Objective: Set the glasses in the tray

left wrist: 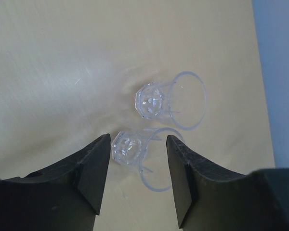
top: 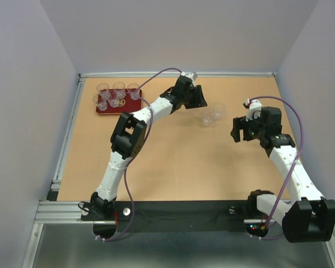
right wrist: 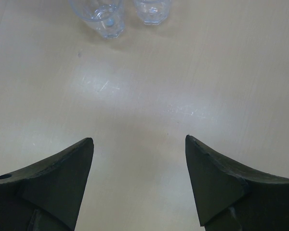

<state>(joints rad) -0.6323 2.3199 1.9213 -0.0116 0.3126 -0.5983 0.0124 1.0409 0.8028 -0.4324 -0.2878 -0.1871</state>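
Note:
The dark red tray (top: pixel 127 108) lies at the table's far left and holds several clear glasses (top: pixel 115 96). Two more glasses stand side by side on the bare table right of centre (top: pixel 207 119) (top: pixel 218 109). My left gripper (top: pixel 200 99) hangs over them. In the left wrist view the left gripper (left wrist: pixel 137 139) is open, and the nearer glass (left wrist: pixel 130 150) is still beyond its fingertips, with its rim reaching behind the right finger. The farther glass (left wrist: pixel 156 98) is just beyond. My right gripper (top: pixel 238 129) (right wrist: pixel 139 139) is open and empty, a little to the right of both glasses (right wrist: pixel 103 17).
A metal rail (top: pixel 67 134) runs along the table's left edge and another along the back. Grey walls close in both sides. The left arm (top: pixel 128 137) stretches diagonally across the table's middle, its purple cable looping beside it.

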